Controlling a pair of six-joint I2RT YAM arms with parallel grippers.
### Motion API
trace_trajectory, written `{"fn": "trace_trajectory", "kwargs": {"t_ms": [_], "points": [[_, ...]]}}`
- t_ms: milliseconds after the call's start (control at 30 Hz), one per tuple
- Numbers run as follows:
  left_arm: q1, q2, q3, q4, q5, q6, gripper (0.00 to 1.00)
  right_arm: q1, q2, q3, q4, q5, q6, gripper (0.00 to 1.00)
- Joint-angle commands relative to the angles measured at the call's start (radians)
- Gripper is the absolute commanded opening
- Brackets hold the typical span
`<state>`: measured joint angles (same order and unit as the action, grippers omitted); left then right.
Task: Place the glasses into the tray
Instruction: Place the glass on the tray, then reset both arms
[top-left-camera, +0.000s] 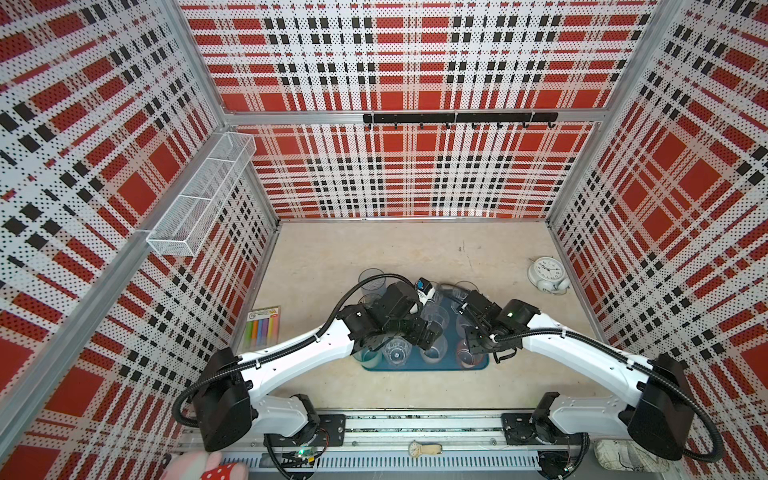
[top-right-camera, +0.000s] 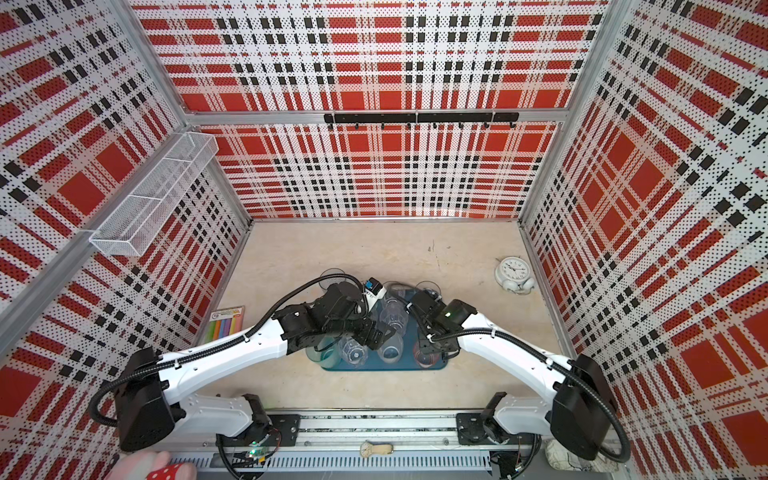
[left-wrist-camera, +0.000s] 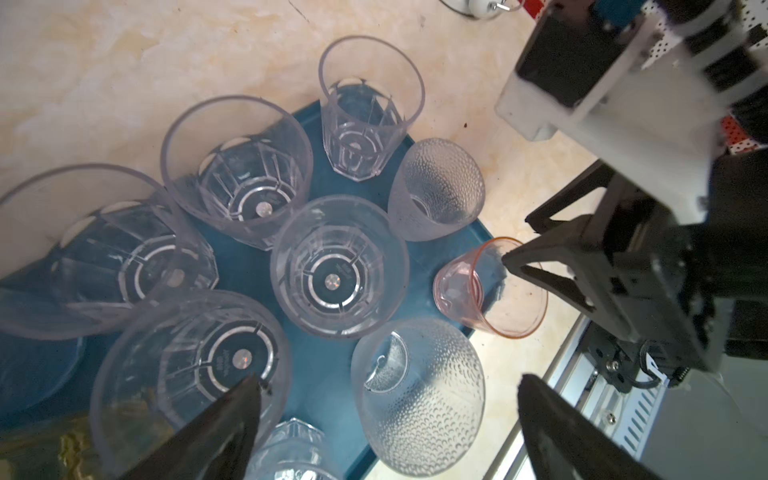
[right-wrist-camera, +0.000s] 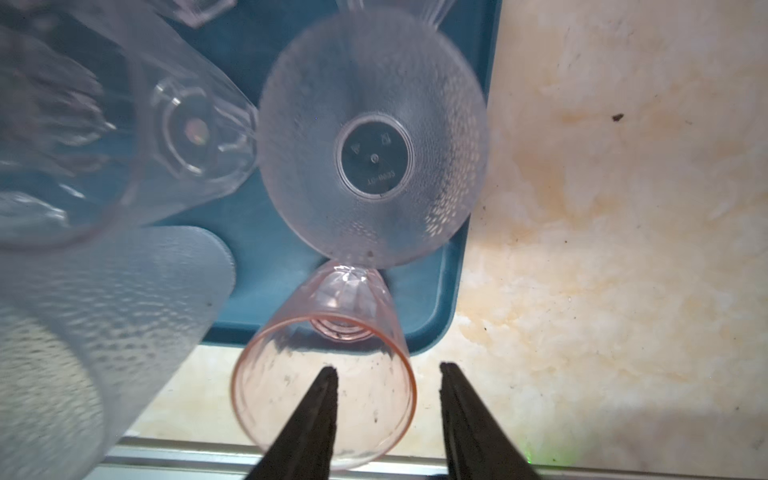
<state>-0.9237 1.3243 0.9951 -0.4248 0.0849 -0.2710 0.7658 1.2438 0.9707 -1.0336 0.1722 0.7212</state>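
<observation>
While both arms hang over the tray: the right claw (right-wrist-camera: 387, 368) has its jaws parted, one finger inside the mouth of the pink glass (right-wrist-camera: 365, 386) and the other outside, clear of the wall. It is not gripping.
Left claw (left-wrist-camera: 390, 378): jaws spread wide above a dimpled glass (left-wrist-camera: 419, 399), holding nothing.
Pink glass, position: upright at the near right corner of the tray (right-wrist-camera: 266, 282). Its base looks to sit inside the rim, touching a dimpled neighbour.
Other glasses (left-wrist-camera: 338, 266): crowded upright on the tray, several rim to rim.
Possible stray: a greyish glass (top-left-camera: 372, 280) at the far left of the cluster looks to stand on the table just off the tray. The arm hides the tray's edge there, so I cannot be sure.
Handling (judgement): thin-walled, light and stiff, with smooth, slippery sides. They are tall for their bases, so a nudge would likely tip one into its neighbours.
Hold (judgement): pinch the rim wall, one finger inside and one outside. The packed glasses leave little room to grasp around a body.
Surface: table (top-left-camera: 374, 249) is flat, beige and marbled, with a few dark specks.
Room: perforated walls in red, black and white plaid on three sides, a wire basket (top-left-camera: 199, 199) on the left wall, and a hook rail (top-left-camera: 457, 118) on the back wall. An alarm clock (top-left-camera: 547, 272) stands well apart at far right.
</observation>
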Motion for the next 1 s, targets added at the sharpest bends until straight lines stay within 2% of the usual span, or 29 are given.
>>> {"fn": "trace_trajectory", "kwargs": {"t_ms": [0, 200, 300, 400, 500, 633, 733, 833, 967], "points": [[0.02, -0.058, 0.046, -0.017, -0.025, 0.028, 0.98, -0.064, -0.064, 0.076, -0.043, -0.029, -0.062, 0.48], [0.117, -0.139, 0.067, -0.013, -0.061, 0.036, 0.98, -0.267, -0.102, 0.2, 0.019, -0.059, -0.16, 0.5], [0.227, -0.17, 0.074, 0.004, -0.098, 0.037, 0.98, -0.408, -0.132, 0.184, 0.154, -0.062, -0.161, 0.52], [0.411, -0.192, 0.077, 0.047, -0.076, 0.011, 0.98, -0.543, -0.159, 0.123, 0.319, -0.066, -0.161, 0.55], [0.56, -0.206, 0.074, 0.094, -0.091, -0.021, 0.98, -0.621, -0.18, 0.013, 0.491, 0.029, -0.185, 0.59], [0.703, -0.222, 0.017, 0.202, -0.228, -0.051, 0.98, -0.656, -0.227, -0.192, 0.837, 0.123, -0.265, 0.64], [0.811, -0.217, -0.066, 0.32, -0.301, -0.129, 0.98, -0.657, -0.229, -0.321, 1.081, 0.207, -0.347, 0.68], [0.823, -0.251, -0.228, 0.534, -0.424, -0.105, 0.98, -0.658, -0.196, -0.405, 1.24, 0.337, -0.453, 0.72], [0.741, -0.305, -0.426, 0.804, -0.681, 0.055, 0.98, -0.674, -0.16, -0.505, 1.411, 0.4, -0.593, 0.75]]}}
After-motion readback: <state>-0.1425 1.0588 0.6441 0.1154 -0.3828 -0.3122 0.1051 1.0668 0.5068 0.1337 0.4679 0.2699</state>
